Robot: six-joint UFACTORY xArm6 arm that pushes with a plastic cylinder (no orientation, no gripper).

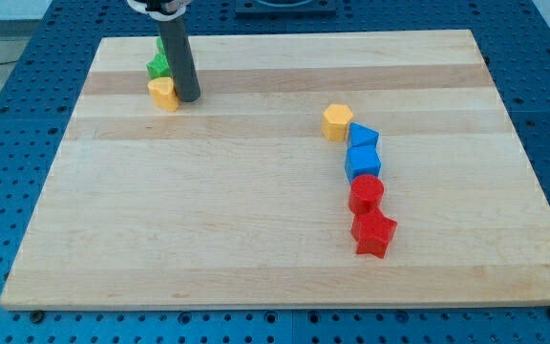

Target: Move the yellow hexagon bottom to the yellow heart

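Tip (189,97): no jaws, bare rod, upper left, touching yellow heart (163,93); green block (159,66) behind. Yellow hexagon (337,122): centre right, well apart, untouched. Step: approach pending. Next: cross to hexagon's right side, push leftward.

One raised camera looks obliquely down across the whole wooden board (256,239) from its near edge.

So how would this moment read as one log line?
my tip: beside yellow heart | yellow hexagon: far right, untouched | status: not yet moved
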